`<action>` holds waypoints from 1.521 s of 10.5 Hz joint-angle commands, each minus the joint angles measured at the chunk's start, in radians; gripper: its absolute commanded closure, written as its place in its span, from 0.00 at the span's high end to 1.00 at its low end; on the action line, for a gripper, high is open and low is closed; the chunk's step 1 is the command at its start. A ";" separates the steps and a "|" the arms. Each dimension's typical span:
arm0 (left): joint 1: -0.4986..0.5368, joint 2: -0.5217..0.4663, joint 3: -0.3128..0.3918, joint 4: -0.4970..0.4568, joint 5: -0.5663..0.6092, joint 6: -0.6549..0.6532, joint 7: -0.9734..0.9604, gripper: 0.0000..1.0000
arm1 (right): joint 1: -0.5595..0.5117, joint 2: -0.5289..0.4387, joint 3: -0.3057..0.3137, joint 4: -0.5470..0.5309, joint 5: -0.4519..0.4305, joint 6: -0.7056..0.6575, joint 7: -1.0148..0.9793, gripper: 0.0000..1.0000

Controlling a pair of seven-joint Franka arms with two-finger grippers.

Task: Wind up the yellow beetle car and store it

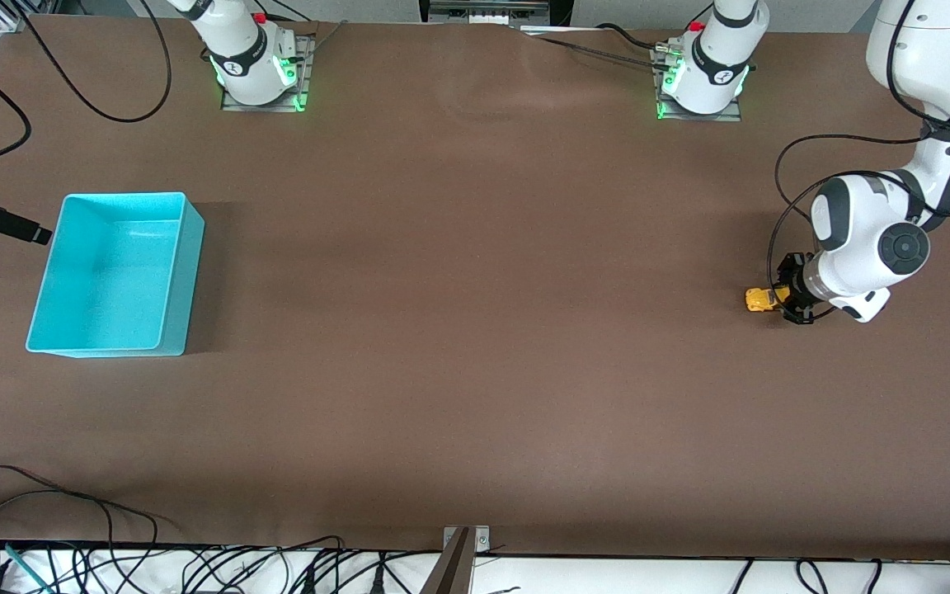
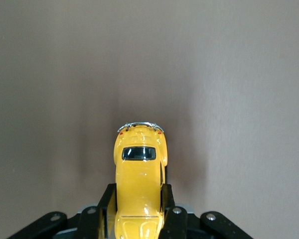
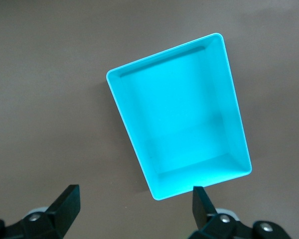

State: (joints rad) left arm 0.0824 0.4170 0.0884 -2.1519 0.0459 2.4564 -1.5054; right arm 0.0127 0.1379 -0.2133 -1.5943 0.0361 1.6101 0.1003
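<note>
One yellow beetle car (image 1: pixel 759 299) sits at mid-right of the front frame on the counter (image 1: pixel 475 330), clamped between the left gripper (image 1: pixel 782 295) fingers. One turquoise bin (image 1: pixel 182 272) lies mid-left; we see the right gripper (image 3: pixel 134 206) above it, fingers spread.

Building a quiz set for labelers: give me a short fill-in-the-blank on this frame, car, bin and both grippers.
1. The left gripper is shut on the ____ beetle car.
2. The turquoise bin sits toward the ____ arm's end of the table.
3. The right gripper, above the bin, has its fingers ____.
4. Inside, the bin is ____.

Missing words: yellow; right; open; empty
</note>
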 commanded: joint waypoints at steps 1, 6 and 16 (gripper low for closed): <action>0.054 0.098 -0.003 0.032 0.046 0.081 0.045 0.00 | -0.008 -0.007 0.002 -0.010 0.022 0.013 0.006 1.00; 0.144 0.170 -0.003 0.127 0.048 0.081 0.157 0.00 | -0.008 -0.007 0.002 -0.010 0.022 0.017 0.006 1.00; 0.142 0.154 -0.003 0.136 0.045 0.078 0.120 0.74 | -0.008 -0.007 0.002 -0.010 0.024 0.017 0.006 1.00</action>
State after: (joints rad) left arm 0.2247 0.5013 0.0891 -2.0707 0.0684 2.4985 -1.3504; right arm 0.0123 0.1379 -0.2137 -1.5946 0.0372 1.6199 0.1004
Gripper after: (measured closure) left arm 0.410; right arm 0.000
